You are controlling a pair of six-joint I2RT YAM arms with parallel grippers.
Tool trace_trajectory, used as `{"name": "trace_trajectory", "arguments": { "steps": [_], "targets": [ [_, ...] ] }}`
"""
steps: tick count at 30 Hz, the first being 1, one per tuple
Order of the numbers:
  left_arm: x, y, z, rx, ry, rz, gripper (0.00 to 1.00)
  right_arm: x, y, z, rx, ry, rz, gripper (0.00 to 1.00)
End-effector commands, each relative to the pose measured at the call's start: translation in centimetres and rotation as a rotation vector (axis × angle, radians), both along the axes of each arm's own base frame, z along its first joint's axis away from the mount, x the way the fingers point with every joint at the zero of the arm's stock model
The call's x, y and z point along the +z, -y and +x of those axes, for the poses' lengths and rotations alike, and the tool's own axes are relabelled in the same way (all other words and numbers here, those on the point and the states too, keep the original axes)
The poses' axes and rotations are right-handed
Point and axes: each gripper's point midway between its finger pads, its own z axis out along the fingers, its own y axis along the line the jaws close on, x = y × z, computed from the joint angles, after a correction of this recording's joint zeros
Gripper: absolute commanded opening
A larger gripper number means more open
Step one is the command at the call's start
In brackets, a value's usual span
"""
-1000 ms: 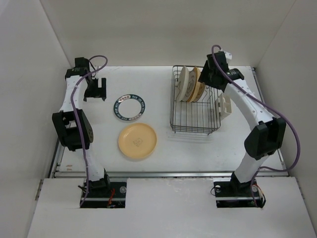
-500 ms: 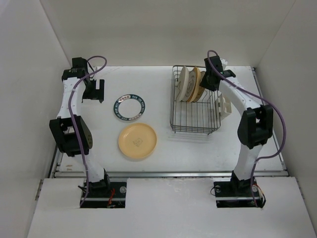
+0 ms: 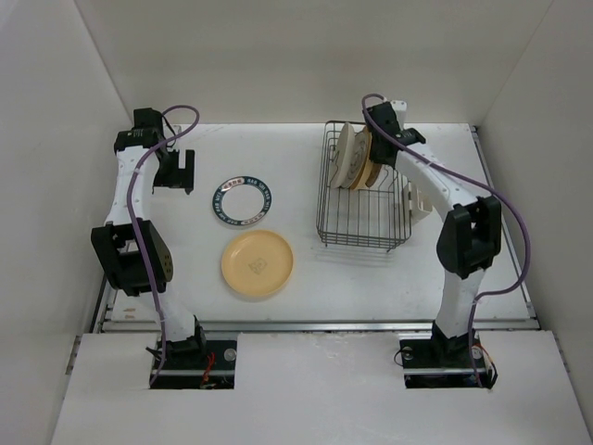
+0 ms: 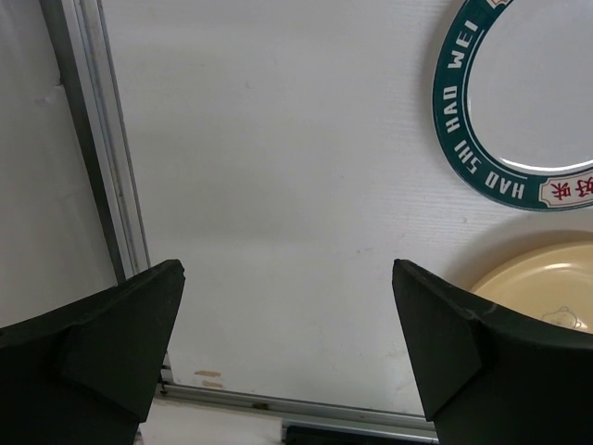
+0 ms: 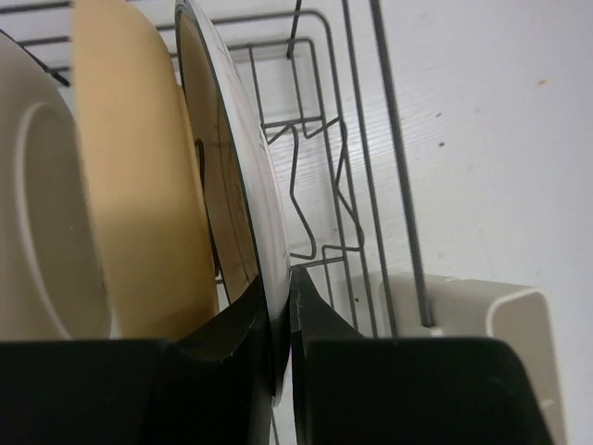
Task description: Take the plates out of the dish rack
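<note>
While two plates lie unloaded on the table (image 3: pixel 306 148), the ringed plate (image 3: pixel 243 200) and nearer it the yellow plate (image 3: pixel 258 262), four stand in the dish rack (image 3: pixel 321 185) to their right. Entry, right gripper (image 5: pixel 281 292): arm stretched over the rack's far end, jaws pinched on the dark-edged plate (image 5: pixel 236 185) at its rim. Entry, left gripper (image 4: pixel 287 324): jaws wide apart, holding nothing, hovering far left.

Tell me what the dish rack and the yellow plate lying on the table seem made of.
Dish rack: thin metal wire, dark, likely coated; slender bent rods show it. Yellow plate: smooth, softly glossy; melamine or glazed ceramic, the look cannot settle which.
</note>
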Motion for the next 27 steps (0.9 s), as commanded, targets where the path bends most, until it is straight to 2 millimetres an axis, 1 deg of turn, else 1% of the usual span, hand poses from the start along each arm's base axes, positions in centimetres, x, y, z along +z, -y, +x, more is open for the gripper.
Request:
{"name": "trace_trajectory", "arguments": {
  "steps": [1, 2, 3, 4, 5, 6, 7, 8, 9, 10, 11, 12, 13, 14, 15, 16, 17, 18, 19, 20, 21, 22, 23, 25, 26, 27],
  "targets": [
    [2.0, 0.0, -0.9, -0.008, 0.03, 0.014, 0.94, 10.0, 2.5, 0.0, -0.085, 0.214, -0.109, 0.0],
    [2.0, 0.0, -0.9, -0.008, 0.03, 0.014, 0.94, 11.1, 2.8, -0.4, -0.112, 0.226, -0.137, 0.0],
    [2.2, 0.6, -0.9, -0.021, 0.031, 0.004, 0.94, 11.2, 3.3, -0.5, -0.128, 0.215, -0.173, 0.0],
    [2.2, 0.6, -0.9, -0.022, 0.031, 0.004, 0.94, 11.7, 4.0, -0.8, -0.156, 0.218, -0.199, 0.0],
    [2.5, 0.7, -0.9, -0.026, 0.041, -0.003, 0.94, 12.2, 4.2, -1.3, -0.178, 0.221, -0.227, 0.0],
    [2.5, 1.0, -0.9, -0.032, 0.043, -0.016, 0.94, 12.8, 5.5, -2.0, -0.231, 0.218, -0.283, 0.0],
    [2.2, 1.2, -1.0, -0.046, 0.035, -0.025, 0.94, 13.8, 6.1, -2.5, -0.254, 0.229, -0.306, 0.0],
    [2.6, 1.9, -1.0, -0.072, 0.051, -0.054, 0.94, 15.4, 7.0, -3.4, -0.298, 0.263, -0.323, 0.0],
    [2.9, 2.4, -1.0, -0.086, 0.065, -0.078, 0.94, 15.6, 7.2, -3.5, -0.307, 0.265, -0.33, 0.0],
    [2.6, 3.0, -1.1, -0.111, 0.06, -0.104, 0.94, 17.5, 7.5, -4.1, -0.317, 0.308, -0.305, 0.0],
    [3.0, 3.6, -1.1, -0.129, 0.076, -0.136, 0.94, 18.5, 7.5, -4.5, -0.311, 0.324, -0.293, 0.0],
    [3.6, 5.1, -1.1, -0.184, 0.099, -0.204, 0.93, 19.3, 7.4, -4.7, -0.302, 0.344, -0.269, 0.0],
    [3.7, 6.0, -1.1, -0.216, 0.107, -0.246, 0.85, 20.5, 6.7, -4.5, -0.269, 0.377, -0.216, 0.0],
    [3.9, 6.9, -1.2, -0.246, 0.107, -0.29, 0.83, 21.7, 6.6, -4.9, -0.251, 0.403, -0.184, 0.0],
    [4.7, 8.7, -1.4, -0.307, 0.134, -0.377, 0.83, 22.0, 6.1, -4.7, -0.227, 0.409, -0.16, 0.0],
    [4.7, 9.7, -1.8, -0.329, 0.127, -0.432, 0.83, 22.8, 5.0, -4.6, -0.167, 0.43, -0.102, 0.0],
    [5.1, 10.5, -1.8, -0.366, 0.138, -0.476, 0.83, 23.6, 4.5, -4.8, -0.13, 0.451, -0.063, 0.0],
    [5.4, 11.3, -1.9, -0.398, 0.149, -0.519, 0.85, 24.1, 3.7, -4.8, -0.088, 0.467, -0.026, 0.0],
    [6.0, 12.7, -2.3, -0.435, 0.157, -0.603, 0.86, 24.2, 2.7, -4.7, -0.037, 0.474, 0.012, 0.0],
    [6.3, 13.3, -2.4, -0.451, 0.163, -0.636, 0.86, 24.0, 0.3, -4.2, 0.078, 0.486, 0.092, 0.0],
    [6.3, 13.7, -2.5, -0.464, 0.168, -0.664, 0.86, 24.9, -0.8, -4.7, 0.139, 0.518, 0.141, 0.0],
    [6.9, 14.4, -2.6, -0.486, 0.177, -0.71, 0.86, 25.0, -2.4, -4.8, 0.21, 0.53, 0.183, 0.0],
    [7.1, 14.7, -2.7, -0.496, 0.181, -0.73, 0.86, 24.6, -5.2, -4.9, 0.324, 0.533, 0.244, 0.0],
    [7.7, 15.3, -2.8, -0.52, 0.197, -0.769, 0.84, 23.8, -8.0, -5.4, 0.424, 0.517, 0.29, 0.0],
    [8.0, 16.0, -3.1, -0.538, 0.197, -0.818, 0.84, 23.5, -9.3, -5.7, 0.48, 0.506, 0.315, 0.0],
    [7.9, 16.3, -3.4, -0.553, 0.195, -0.842, 0.83, 22.4, -12.2, -6.4, 0.612, 0.479, 0.38, 0.0]
  ]
}}
